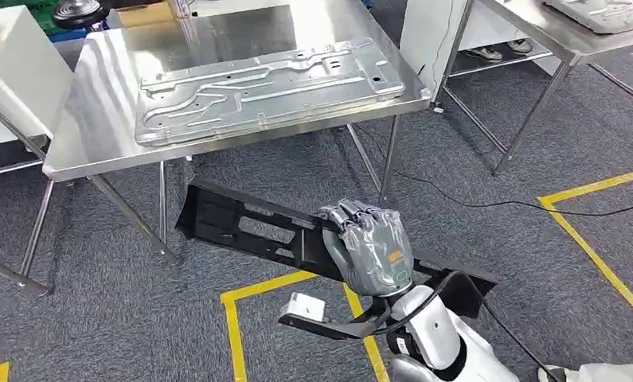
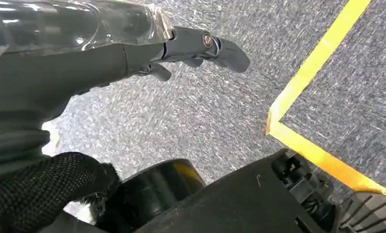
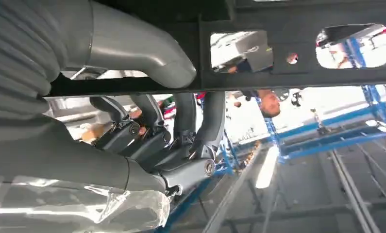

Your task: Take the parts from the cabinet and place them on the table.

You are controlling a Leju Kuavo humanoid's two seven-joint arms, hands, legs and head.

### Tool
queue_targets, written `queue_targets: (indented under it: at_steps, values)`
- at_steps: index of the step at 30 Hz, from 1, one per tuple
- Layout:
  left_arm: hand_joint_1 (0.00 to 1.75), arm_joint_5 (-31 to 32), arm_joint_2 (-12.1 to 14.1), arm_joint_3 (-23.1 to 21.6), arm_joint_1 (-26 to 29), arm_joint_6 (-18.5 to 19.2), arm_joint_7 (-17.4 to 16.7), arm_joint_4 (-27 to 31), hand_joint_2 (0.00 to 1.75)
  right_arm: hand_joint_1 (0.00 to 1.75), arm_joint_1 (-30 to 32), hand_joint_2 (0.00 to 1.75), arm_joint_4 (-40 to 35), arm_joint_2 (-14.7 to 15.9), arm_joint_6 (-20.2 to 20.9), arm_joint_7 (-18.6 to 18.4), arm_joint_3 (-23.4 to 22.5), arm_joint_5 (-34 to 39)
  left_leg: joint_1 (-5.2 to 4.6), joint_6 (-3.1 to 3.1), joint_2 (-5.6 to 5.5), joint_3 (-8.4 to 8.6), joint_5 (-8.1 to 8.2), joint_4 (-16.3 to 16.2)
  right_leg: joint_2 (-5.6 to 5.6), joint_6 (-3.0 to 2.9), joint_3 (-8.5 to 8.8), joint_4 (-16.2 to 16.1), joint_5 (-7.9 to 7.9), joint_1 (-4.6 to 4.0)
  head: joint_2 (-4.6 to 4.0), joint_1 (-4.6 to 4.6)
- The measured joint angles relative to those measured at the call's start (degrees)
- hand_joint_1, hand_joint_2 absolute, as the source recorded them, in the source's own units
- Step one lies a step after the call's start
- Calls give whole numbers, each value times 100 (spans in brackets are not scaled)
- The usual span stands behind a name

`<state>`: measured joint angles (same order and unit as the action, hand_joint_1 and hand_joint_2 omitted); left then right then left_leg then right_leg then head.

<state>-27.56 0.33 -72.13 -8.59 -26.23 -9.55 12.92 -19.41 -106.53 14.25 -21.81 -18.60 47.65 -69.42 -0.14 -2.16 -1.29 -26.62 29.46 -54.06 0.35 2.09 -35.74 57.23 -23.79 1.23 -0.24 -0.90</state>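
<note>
- Currently, a long black part (image 1: 253, 227) with cut-out openings is gripped by the right hand (image 1: 369, 247), whose fingers (image 3: 200, 121) are curled over its edge; it is carried above the grey carpet (image 1: 98, 318), in front of the table (image 1: 98, 119).
- A stamped metal panel (image 1: 265, 87) is seen lying flat on the table.
- The left hand (image 2: 132, 53) is held over the carpet beside yellow floor tape (image 2: 322, 53), its fingers loosely extended and nothing grasped.

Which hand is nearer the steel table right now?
Right. The right hand grips the black part just short of the steel table. The left hand hangs low over the carpet, holding nothing.
</note>
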Motion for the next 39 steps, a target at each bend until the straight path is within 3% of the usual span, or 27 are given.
queue_targets:
  at_steps: [2,5,6,7,8,10,11,12,14,16,17,18,20,21,22,23,26,28,30,31,32,33,36,37,38,39]
  values:
    - [0,2,17,0,-6,0,-2,0,175,175,7,175,-24,0,0,7,-4,-18,18,64,37,-66,133,-243,-9,-75,60,-14,-42,37,0,-18]
    - [0,24,24,4,-63,-4,-11,0,175,175,24,175,-48,4,28,11,-9,-22,44,145,41,-867,652,-1643,-33,-114,116,-13,-112,35,0,-28]
    - [0,24,24,7,-90,-17,-4,2,175,175,44,175,-48,7,48,15,-7,-24,44,149,40,-1089,688,-1999,-36,-109,159,-12,-154,34,0,-31]
    - [0,24,24,9,-98,-20,9,2,175,175,59,175,-48,7,70,17,-7,-26,43,145,40,-1125,565,-1992,-33,-105,217,-12,-191,34,0,-31]
    - [0,18,24,7,-95,-20,11,2,175,175,65,175,-48,7,81,24,-7,-26,44,127,44,-1037,294,-1701,-25,-99,292,-12,-239,34,0,-31]
    - [0,0,24,7,-71,-28,-4,2,175,175,53,175,-57,7,89,44,-7,-9,39,53,46,-691,-411,-694,-10,-72,445,-16,-326,33,0,-31]
    - [0,-35,26,9,-40,-37,-9,2,175,175,48,175,-66,7,103,44,-7,22,14,13,51,-569,-537,-374,-9,-50,484,-42,-365,43,0,-31]
    - [0,-50,28,11,-22,-48,-6,2,175,175,34,175,-68,9,122,44,-7,35,-42,-16,64,-577,-518,-355,-7,-16,510,-57,-360,8,0,-31]
    - [0,-114,24,20,-29,-96,20,2,175,175,20,175,-72,11,168,44,-4,39,-64,-85,69,-502,-410,-193,-13,49,466,-85,-362,31,0,-39]
    - [0,-129,13,24,-18,-103,39,4,175,175,0,175,-118,11,188,42,-4,41,-12,-118,52,-443,-424,-84,-45,128,492,-129,-388,2,2,-33]
    - [0,-109,-15,26,-10,-103,39,2,175,175,-15,175,-127,20,197,42,-4,41,-11,-129,42,-381,-431,-33,-43,128,485,-25,-416,28,0,-26]
    - [0,-90,-15,26,-6,-103,37,2,175,175,-46,175,-131,22,210,39,-4,41,-1,-161,59,-337,-411,-14,-39,120,324,295,-546,13,0,-19]
    - [0,-81,-24,26,-5,-103,37,2,175,175,-40,175,-138,26,243,33,-2,48,-19,-227,59,-282,-366,-14,-37,131,-252,1276,-897,7,0,-17]
    - [0,-79,-26,26,-1,-103,37,2,175,175,-32,175,-138,31,243,22,0,48,-30,-244,57,-256,-333,-15,-37,136,-510,1654,-971,6,0,-17]
    - [0,-68,-26,26,-1,-103,33,2,175,175,-31,175,-138,50,243,11,0,48,-41,-252,44,-216,-299,-15,-37,135,-673,1806,-906,5,0,-13]
    - [0,-59,-26,26,-1,-103,22,2,175,175,-35,175,-138,59,243,7,0,48,-47,-250,29,-156,-259,-15,-37,128,-674,1649,-698,1,0,-15]
    - [0,-22,-24,26,-4,-98,-20,2,175,175,-47,175,-144,66,238,7,0,39,-52,-214,2,59,-91,-16,-38,60,-148,252,249,-15,0,-13]
    - [0,11,-24,24,-7,-94,-20,2,175,175,-56,175,-168,76,236,4,0,31,-99,-142,4,49,7,-41,-18,28,14,-84,115,-47,0,-15]
    - [0,11,-24,24,-8,-96,-24,2,175,175,-58,175,-177,85,238,-13,-2,31,-72,-103,10,46,15,23,1,-17,-5,-38,85,-70,2,-9]
    - [0,13,-24,24,-13,-96,-26,2,175,175,-56,175,-186,87,238,-11,-2,28,-90,-65,16,74,40,35,5,-35,6,-80,75,-61,0,-9]
    - [0,18,-9,22,-16,-96,-39,2,175,175,-57,175,-199,83,238,-11,-2,28,-76,-46,22,102,92,44,-1,-53,57,-120,70,7,2,-9]
    - [0,37,-18,20,-17,-96,-39,2,175,175,-66,175,-210,83,238,-9,-2,26,-70,21,33,-3,197,-221,-2,-82,100,-140,41,17,0,-33]
    - [0,31,-15,28,-68,-103,-37,2,175,175,-57,175,-210,87,240,-18,0,28,10,134,33,-904,757,-1745,-26,-84,149,-138,-39,35,0,-37]
    - [0,31,-15,33,-93,-103,-37,2,175,175,-46,175,-208,87,240,-35,0,28,26,157,33,-1082,743,-2018,-28,-77,188,-138,-69,44,0,-37]
    - [0,31,-15,35,-101,-103,-37,2,175,175,-38,175,-208,87,243,-39,4,28,38,185,33,-1101,545,-1950,-23,-63,256,-138,-113,56,0,-39]
    - [0,24,-15,37,-98,-98,-37,2,175,175,-38,175,-208,87,243,-46,7,28,54,205,36,-995,233,-1625,-9,-40,331,-138,-157,71,0,-39]
